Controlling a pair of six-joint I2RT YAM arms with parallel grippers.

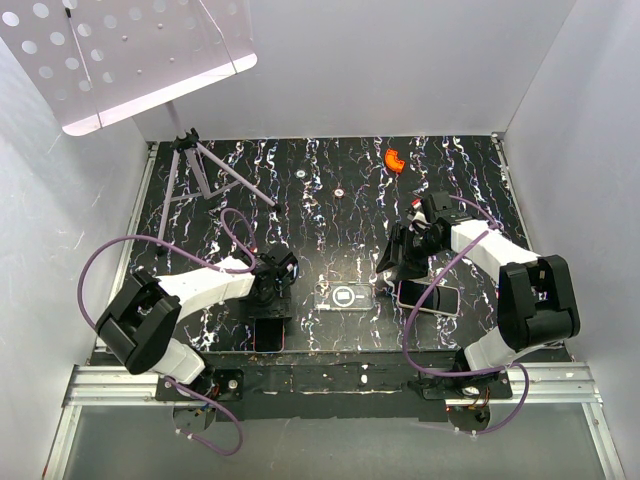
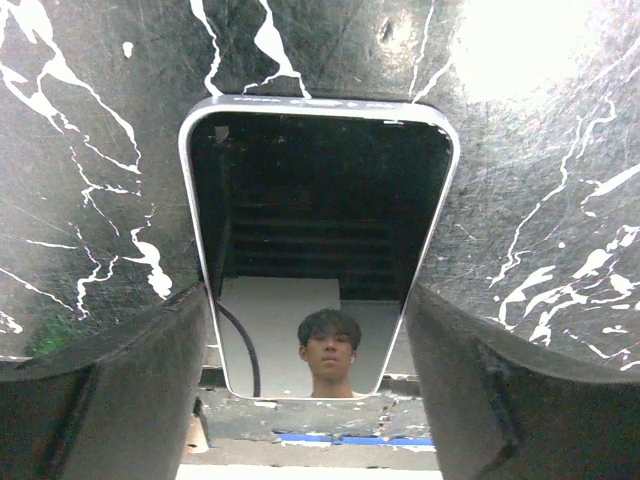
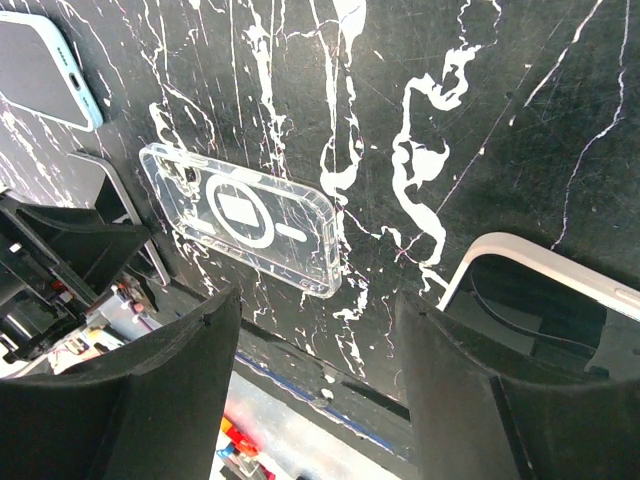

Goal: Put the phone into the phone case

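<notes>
A clear phone case (image 1: pixel 345 297) with a white ring lies flat at the table's front centre; it also shows in the right wrist view (image 3: pixel 240 215). A silver-rimmed phone (image 1: pixel 268 333) lies screen up at the front left. My left gripper (image 1: pixel 270 300) is partly open, and in the left wrist view its fingers (image 2: pixel 150 380) are closing on that phone's two side edges. A white-rimmed phone (image 1: pixel 430 297) lies right of the case. My right gripper (image 1: pixel 398 270) is open and empty, hovering between the case and that phone (image 3: pixel 540 300).
A blue-edged phone or case (image 3: pixel 40 70) lies beyond the clear case in the right wrist view. An orange object (image 1: pixel 394 160) sits at the back right. A purple-legged stand (image 1: pixel 205 170) is at the back left. White walls enclose the table.
</notes>
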